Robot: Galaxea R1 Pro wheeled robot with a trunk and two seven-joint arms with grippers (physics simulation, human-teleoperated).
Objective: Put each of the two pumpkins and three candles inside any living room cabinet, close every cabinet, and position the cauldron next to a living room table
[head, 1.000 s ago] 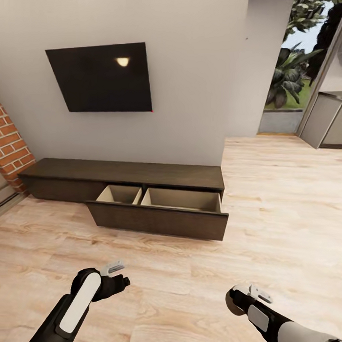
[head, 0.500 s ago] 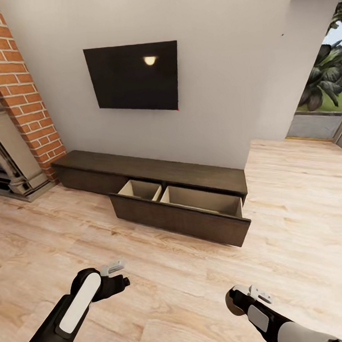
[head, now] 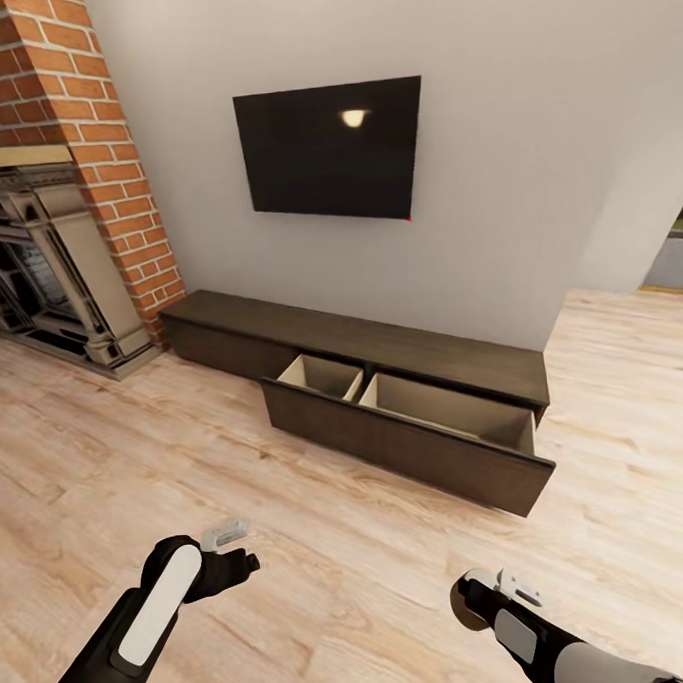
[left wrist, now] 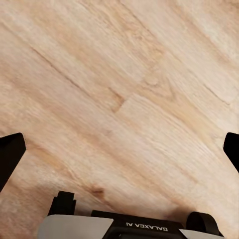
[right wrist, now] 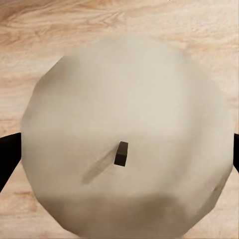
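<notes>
Cream-white candle [right wrist: 124, 134] between right gripper [right wrist: 119, 149] fingers, sides hidden.

You face the cabinet [head: 354, 343] against the wall, its drawer [head: 411, 433] pulled out. The TV [head: 328, 149] hangs above it; the fireplace [head: 47, 267] stands to its left.

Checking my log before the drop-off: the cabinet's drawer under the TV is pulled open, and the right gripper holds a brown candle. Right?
Not quite. The candle between the right gripper's fingers is cream-white with a short dark wick, not brown; the right wrist view shows it. The cabinet drawer under the TV is indeed open, as the head view shows.
</notes>
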